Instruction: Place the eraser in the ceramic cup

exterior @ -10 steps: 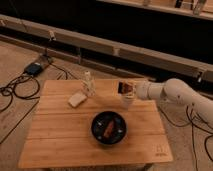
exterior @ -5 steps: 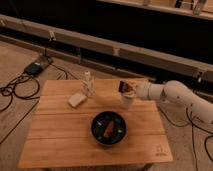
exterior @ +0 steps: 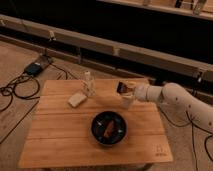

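The ceramic cup [exterior: 128, 103] is small and off-white. It stands on the wooden table [exterior: 60, 142] at the right, behind the black bowl. My gripper [exterior: 122, 88] comes in from the right on a white arm [exterior: 172, 97] and hovers just above the cup, a little left of its rim. A small dark shape shows at the gripper's tip; I cannot tell whether it is the eraser. A pale rectangular block [exterior: 76, 99] lies on the table at the left, far from the gripper.
A wide black bowl [exterior: 108, 128] with orange and dark items in it sits in the table's middle. A slim clear bottle [exterior: 88, 84] stands upright at the back, next to the pale block. Cables and a blue box [exterior: 34, 68] lie on the floor at left.
The gripper has shifted slightly to the left above the cup. Nothing else has moved.
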